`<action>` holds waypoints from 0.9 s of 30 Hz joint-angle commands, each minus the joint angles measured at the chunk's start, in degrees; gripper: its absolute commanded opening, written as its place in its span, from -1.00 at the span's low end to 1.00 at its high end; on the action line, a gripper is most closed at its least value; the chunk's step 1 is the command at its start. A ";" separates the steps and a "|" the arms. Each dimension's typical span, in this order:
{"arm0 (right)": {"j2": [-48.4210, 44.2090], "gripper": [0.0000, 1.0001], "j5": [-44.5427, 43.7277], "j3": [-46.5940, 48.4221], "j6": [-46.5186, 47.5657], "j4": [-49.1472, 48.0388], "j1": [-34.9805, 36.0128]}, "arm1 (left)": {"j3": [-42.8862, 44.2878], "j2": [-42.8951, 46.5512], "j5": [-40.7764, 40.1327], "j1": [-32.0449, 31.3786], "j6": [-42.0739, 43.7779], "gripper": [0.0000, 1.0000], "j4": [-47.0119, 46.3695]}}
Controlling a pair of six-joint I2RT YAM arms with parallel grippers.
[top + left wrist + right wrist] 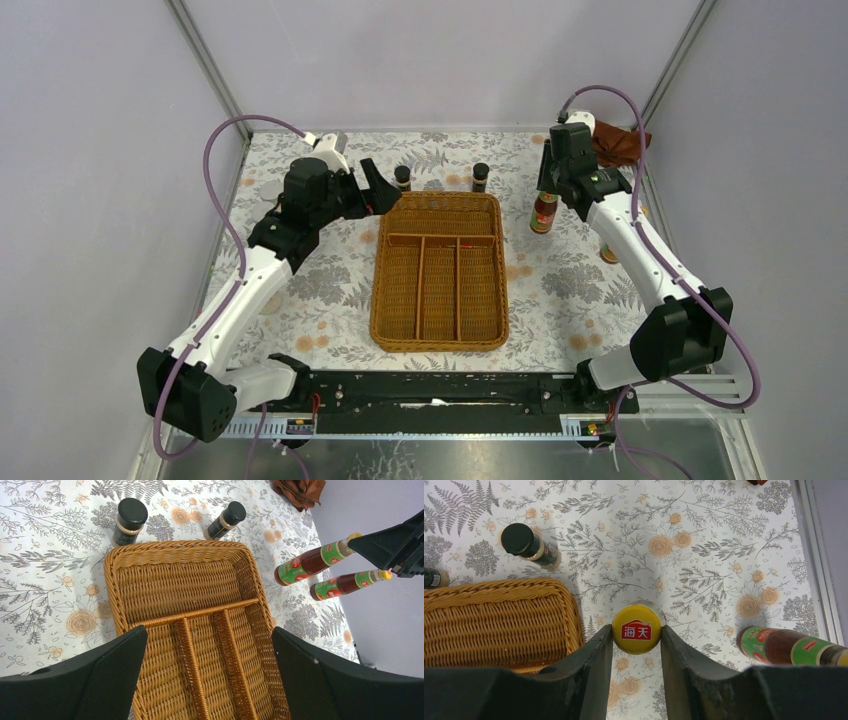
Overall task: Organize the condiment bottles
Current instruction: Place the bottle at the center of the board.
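Wicker tray: lay mid-table between the two arms
Right gripper: was clamped on the yellow cap of the red sauce bottle; that bottle stood upright just right of the tray's far corner
Second sauce bottle: stood further right, near the table edge
Left gripper: jaws were spread wide, holding nothing, above the tray's far end
Dark bottles: two, black-capped; stood just beyond the far rim
Rust cloth: was bunched in the far right corner

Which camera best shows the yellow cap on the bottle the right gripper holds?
Right wrist: the yellow cap sits centred, clamped by the right gripper, logo readable. Left wrist shows the sauce bottle sideways, cap edge only. Top external: small, cap hidden by the gripper.
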State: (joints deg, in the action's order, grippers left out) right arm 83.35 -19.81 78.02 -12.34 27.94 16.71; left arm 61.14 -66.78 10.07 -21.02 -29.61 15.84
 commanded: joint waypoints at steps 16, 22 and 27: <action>1.08 -1.00 3.04 -1.53 -1.55 -15.35 -3.46 | 0.68 -1.81 -1.10 -0.34 2.83 0.96 0.95; 3.63 -1.00 3.66 -1.47 -1.34 -16.79 -4.13 | 0.73 -2.84 -1.44 -0.34 3.06 0.96 0.94; 5.24 -1.00 4.25 -1.14 -1.20 -17.73 -4.65 | 0.77 -3.65 -1.54 -0.34 3.15 0.96 0.45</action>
State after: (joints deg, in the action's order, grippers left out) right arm 89.23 -15.84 75.29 -13.32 18.37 12.67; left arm 61.14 -69.71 9.63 -21.02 -27.59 16.34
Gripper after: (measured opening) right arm 0.432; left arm 0.981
